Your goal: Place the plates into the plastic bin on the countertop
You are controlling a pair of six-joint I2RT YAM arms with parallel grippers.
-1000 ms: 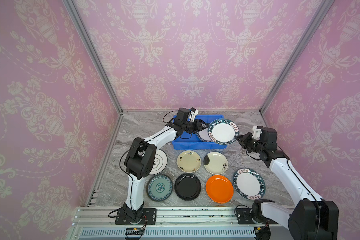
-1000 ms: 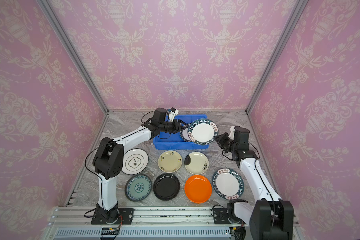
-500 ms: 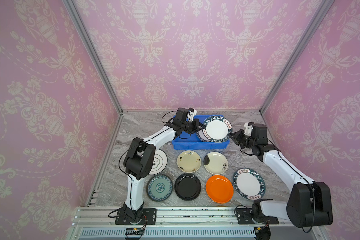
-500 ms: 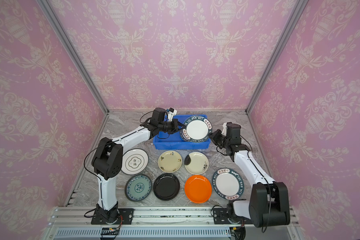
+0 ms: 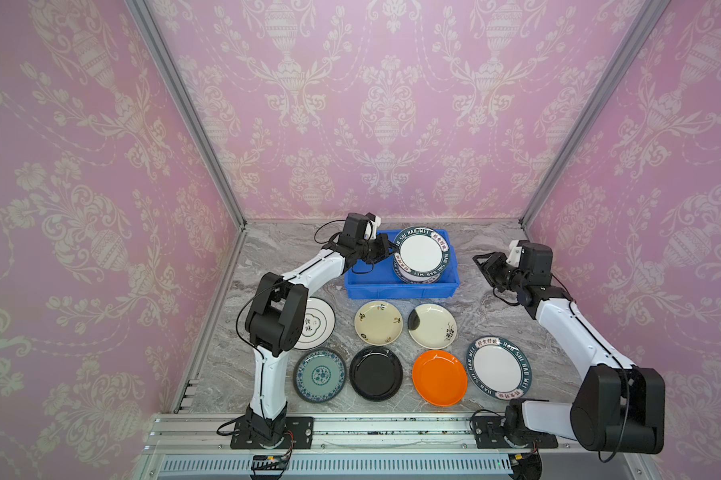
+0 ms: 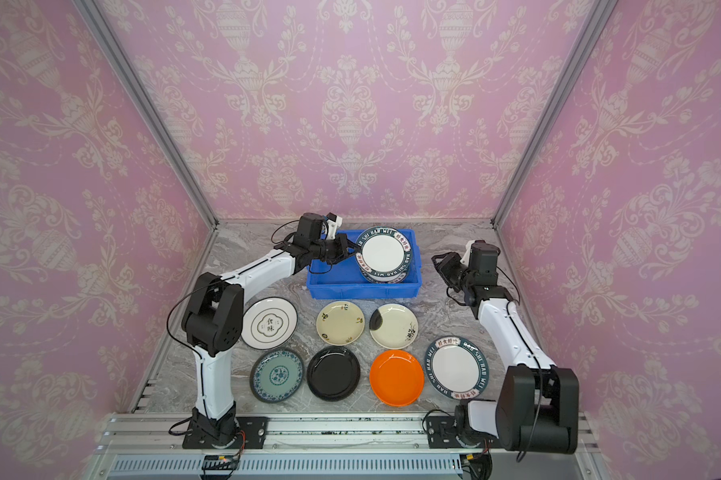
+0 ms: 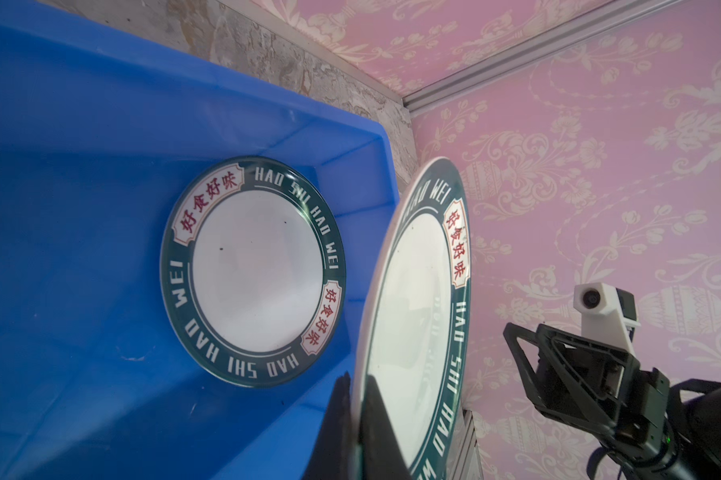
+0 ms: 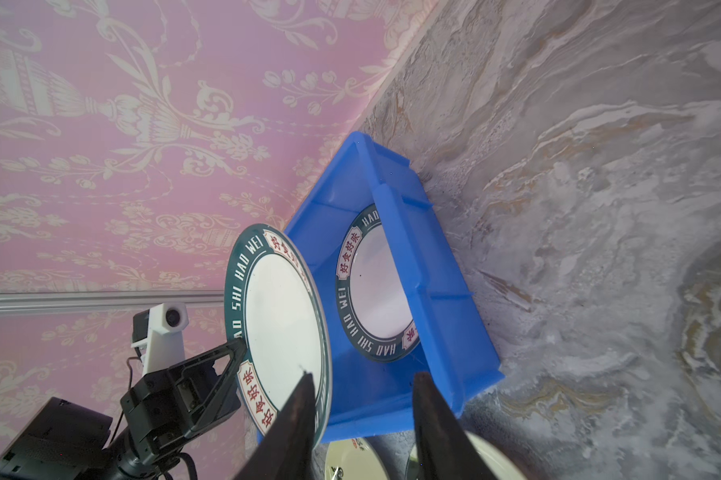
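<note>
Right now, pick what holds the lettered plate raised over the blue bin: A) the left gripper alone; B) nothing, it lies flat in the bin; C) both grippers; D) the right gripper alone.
A: the left gripper pinches the rim of the raised plate, while the right gripper stands clear of it, jaws apart.

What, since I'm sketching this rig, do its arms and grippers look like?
The left arm and right arm have white shells between bulky black joints, with black cables looping alongside. The left gripper and right gripper are black, with triangular open-frame fingers, and each wrist carries a white camera mount.
</note>
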